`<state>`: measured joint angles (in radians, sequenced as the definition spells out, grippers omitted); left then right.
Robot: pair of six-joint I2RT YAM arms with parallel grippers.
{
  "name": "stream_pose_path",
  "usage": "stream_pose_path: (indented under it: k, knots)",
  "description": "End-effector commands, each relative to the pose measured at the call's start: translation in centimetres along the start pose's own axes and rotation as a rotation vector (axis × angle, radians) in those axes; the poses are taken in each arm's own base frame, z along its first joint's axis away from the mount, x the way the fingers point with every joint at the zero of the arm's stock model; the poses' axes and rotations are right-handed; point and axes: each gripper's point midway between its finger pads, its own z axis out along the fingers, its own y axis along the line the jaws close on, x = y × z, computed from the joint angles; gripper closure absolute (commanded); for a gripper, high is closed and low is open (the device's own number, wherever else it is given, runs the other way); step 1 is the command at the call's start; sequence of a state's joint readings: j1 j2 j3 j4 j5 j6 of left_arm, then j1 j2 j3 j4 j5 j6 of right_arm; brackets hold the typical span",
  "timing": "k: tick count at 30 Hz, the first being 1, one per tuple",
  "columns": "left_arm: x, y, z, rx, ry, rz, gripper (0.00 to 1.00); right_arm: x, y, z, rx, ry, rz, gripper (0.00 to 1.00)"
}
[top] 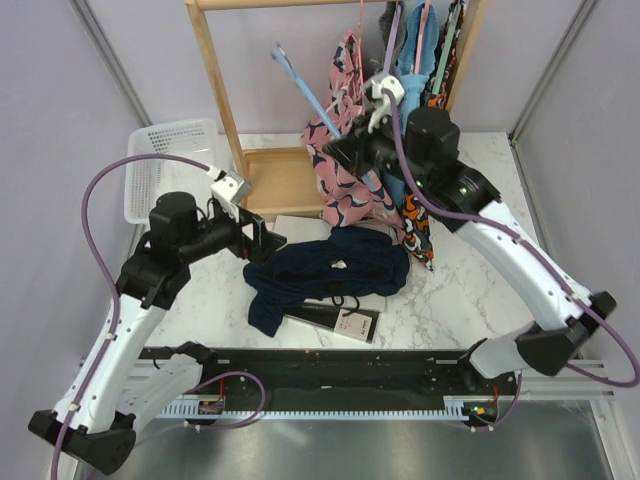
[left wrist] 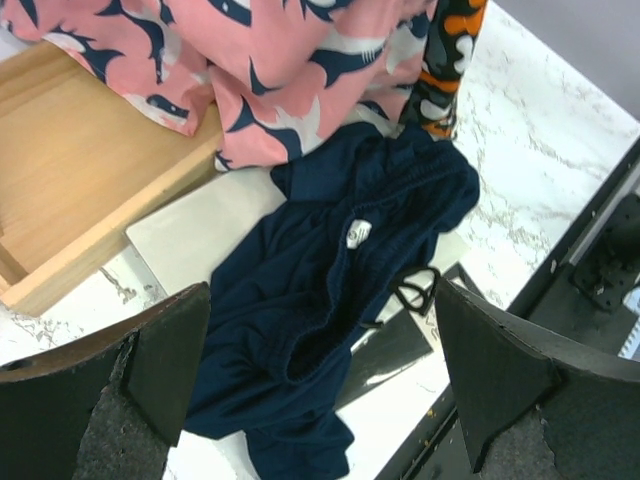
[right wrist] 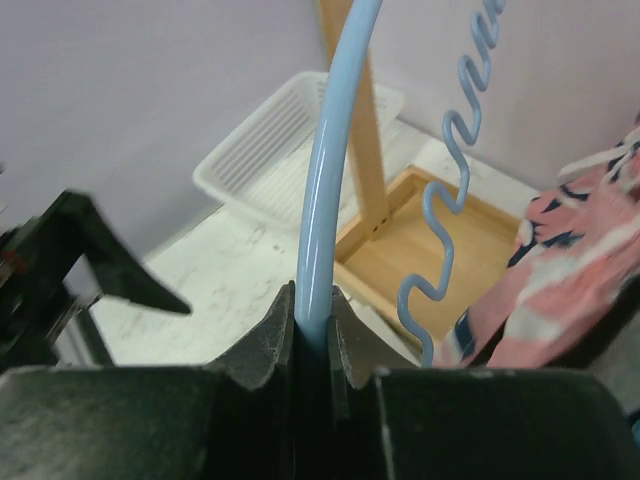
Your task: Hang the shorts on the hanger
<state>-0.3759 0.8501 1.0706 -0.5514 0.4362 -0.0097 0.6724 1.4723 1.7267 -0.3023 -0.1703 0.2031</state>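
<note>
Shorts (top: 325, 275) are lying crumpled on the worktop (top: 470, 270), right jaws are gripping the hanger (right wrist: 322, 180) up at twelve o'clock, left jaws are hovering wide open at nine, waistband grab likely next.

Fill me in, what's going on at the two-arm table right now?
The right gripper is clamped on the light-blue hanger, holding it up beside the wooden rack. The left gripper is wide open and hovers over the navy shorts, which lie crumpled on the table. Nothing grips the shorts, and they are not yet on the hanger.
</note>
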Motion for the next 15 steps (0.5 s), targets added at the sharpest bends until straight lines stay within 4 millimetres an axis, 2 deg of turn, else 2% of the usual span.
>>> stream_pose_path:
  k: [1, 2, 3, 5, 6, 7, 8, 9, 10, 11, 12, 13, 14, 15]
  knots:
    - [0.7, -1.4, -1.9, 0.059, -0.015, 0.106, 0.01, 1.0, 4.6, -6.0, -0.215, 0.007, -0.041, 1.0]
    - [0.9, -1.5, -2.1, 0.058, -0.033, 0.118, 0.01, 1.0, 5.5, -7.7, -0.26, 0.003, -0.064, 1.0]
    - [0.7, -1.1, -2.5, 0.02, -0.062, 0.129, 0.01, 3.4, 5.5, -8.2, -0.276, 0.067, -0.055, 1.0]
    - [0.7, -0.6, -3.3, -0.024, -0.114, 0.167, 0.01, 4.8, 5.9, -10.1, -0.302, 0.097, -0.063, 1.0]
    - [0.8, -0.7, -3.5, -0.026, -0.123, 0.19, 0.01, 7.4, 5.5, -10.6, -0.3, 0.161, -0.059, 1.0]
    - [1.3, -0.9, -3.7, -0.001, -0.119, 0.264, 0.01, 8.3, 5.5, -11.3, -0.308, 0.175, -0.067, 1.0]
    - [2.0, -1.7, -4.4, 0.032, -0.13, 0.329, 0.01, 8.3, 5.9, -12.8, -0.319, 0.159, -0.082, 1.0]
    - [2.0, -1.6, -4.9, 0.019, -0.153, 0.388, 0.01, 10.4, 5.9, -13.4, -0.339, 0.197, -0.085, 1.0]
    - [1.8, -1.3, -5.5, -0.012, -0.189, 0.478, 0.0, 11.1, 6.2, -14.2, -0.362, 0.2, -0.091, 1.0]
    - [2.3, -1.6, -6.4, -0.018, -0.223, 0.559, 0.0, 10.7, 6.7, -15.7, -0.381, 0.169, -0.109, 1.0]
    - [2.7, -2.7, -6.8, 0.032, -0.242, 0.639, 0.0, 12.3, 6.9, -16.3, -0.409, 0.191, -0.115, 1.0]
    - [3.0, -2.9, -7.1, 0.046, -0.252, 0.745, 0.0, 12.6, 7.1, -17.0, -0.428, 0.19, -0.125, 1.0]
    - [3.4, -3.2, -7.2, 0.06, -0.248, 0.775, 0.0, 12.6, 7.7, -18.2, -0.461, 0.178, -0.136, 1.0]
    - [4.3, -3.4, -7.1, 0.089, -0.219, 0.785, 0.0, 13.6, 8.0, -18.8, -0.494, 0.199, -0.158, 1.0]
